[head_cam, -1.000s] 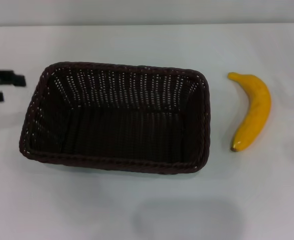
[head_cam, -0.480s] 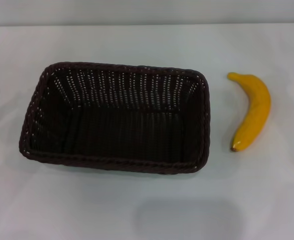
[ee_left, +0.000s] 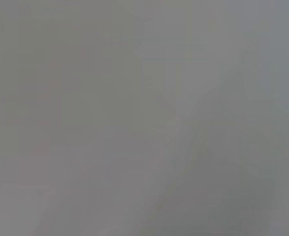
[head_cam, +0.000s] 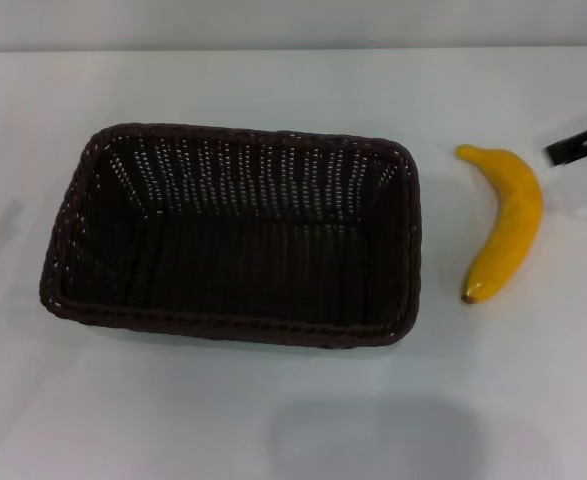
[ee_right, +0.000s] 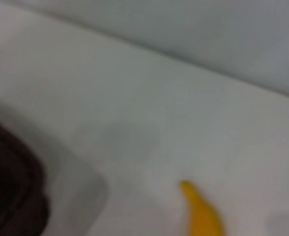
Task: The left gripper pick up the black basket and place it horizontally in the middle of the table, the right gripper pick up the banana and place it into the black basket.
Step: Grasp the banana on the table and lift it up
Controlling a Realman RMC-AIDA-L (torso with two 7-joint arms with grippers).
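Black basket (head_cam: pixel 233 235) resting flat on the table (head_cam: pixel 273 420), long side running crosswise, open side up, nothing inside. Right of the basket, just clear of its right rim and not touching it: the banana (head_cam: pixel 503 222), lying on the tabletop, curve bulging away from the basket, dark tip at the near end, stem end farther back. Farther right of the basket, beyond the banana's far end at the picture's edge: a dark finger piece of the right gripper (head_cam: pixel 581 143), apart from the banana, only a sliver in view, so cannot tell whether the fingers stand apart or together. In the right wrist view, part of the banana (ee_right: pixel 201 211) visible on the white surface, with a dark corner of the basket (ee_right: pixel 11 187) off to one side, well apart from the fruit. Left gripper out of sight in every view; left wrist view showing only a featureless grey blur.
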